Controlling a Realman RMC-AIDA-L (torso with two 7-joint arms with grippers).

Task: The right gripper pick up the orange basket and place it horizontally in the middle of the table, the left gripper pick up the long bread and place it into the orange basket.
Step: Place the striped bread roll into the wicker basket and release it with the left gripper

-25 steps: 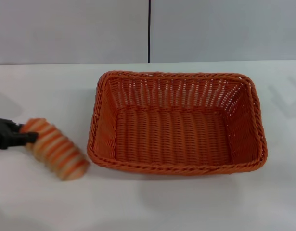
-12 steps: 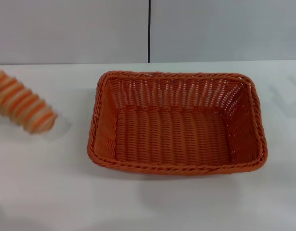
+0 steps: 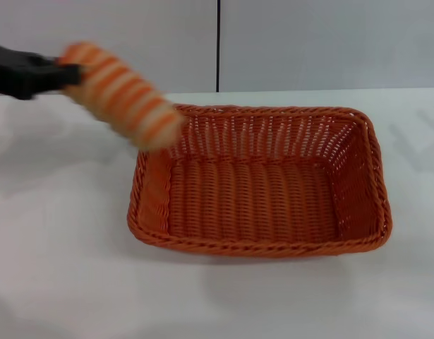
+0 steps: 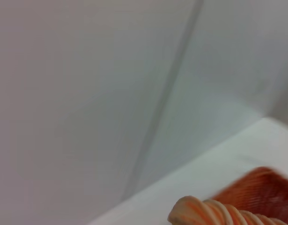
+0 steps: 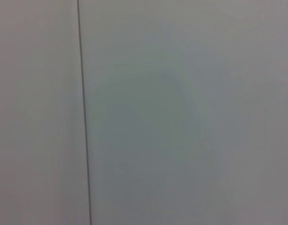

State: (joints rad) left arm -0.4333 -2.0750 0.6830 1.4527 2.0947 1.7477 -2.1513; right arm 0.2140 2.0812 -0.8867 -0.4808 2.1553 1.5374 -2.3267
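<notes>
Bread (image 3: 121, 95), striped orange and cream, hangs tilted in the air above the basket's (image 3: 259, 244) far left corner, one end pinched in the left gripper (image 3: 65, 76). Basket sits mid-tabletop (image 3: 61, 282), lengthwise across.

A white table (image 3: 61, 282) is seen across the lower part of the head view. Behind it, a pale grey wall (image 3: 329, 42) is divided into 2 panels by 1 dark vertical seam (image 3: 218, 46), which is also shown in both wrist views.
</notes>
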